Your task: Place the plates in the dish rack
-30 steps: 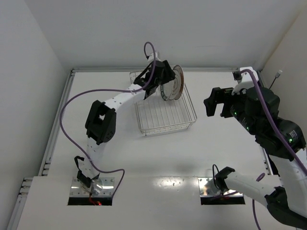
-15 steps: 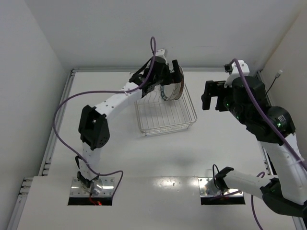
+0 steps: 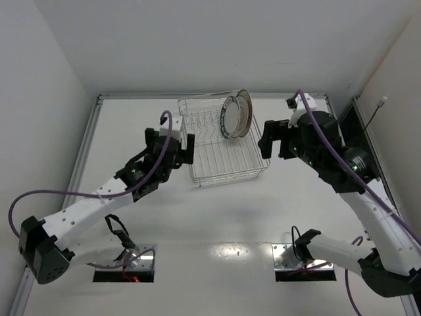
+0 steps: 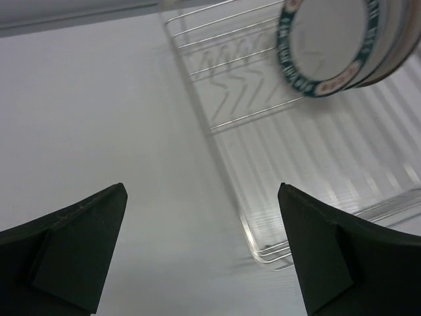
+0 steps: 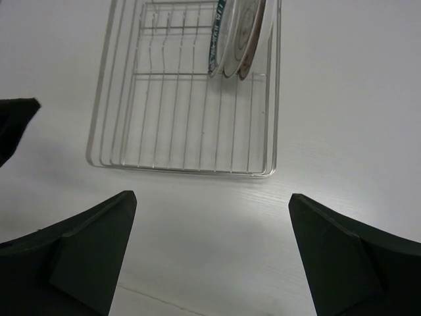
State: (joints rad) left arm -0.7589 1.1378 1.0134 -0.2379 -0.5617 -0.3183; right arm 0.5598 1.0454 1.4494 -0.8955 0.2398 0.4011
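The dish rack (image 3: 223, 161) sits at the middle back of the table. At least three plates stand upright side by side in its back right corner, among them the dark-rimmed plate (image 3: 228, 118) and, behind it, the orange-rimmed plate (image 3: 244, 110). My left gripper (image 3: 179, 149) is open and empty, just left of the rack. My right gripper (image 3: 272, 139) is open and empty, just right of the rack. The left wrist view shows the left gripper (image 4: 201, 191), the rack (image 4: 309, 151) and the dark-rimmed plate (image 4: 329, 43). The right wrist view shows the right gripper (image 5: 212, 197), the rack (image 5: 184, 112) and the plates (image 5: 245, 29).
White walls close in the table at the back and both sides. A raised rail (image 3: 82, 155) runs along the left edge. A black part of the left arm (image 5: 13, 125) shows at the left edge of the right wrist view.
My left gripper has drawn back from the plates to the rack's left side, leaving the plates standing in the rack. My right gripper has moved left, closer to the rack.
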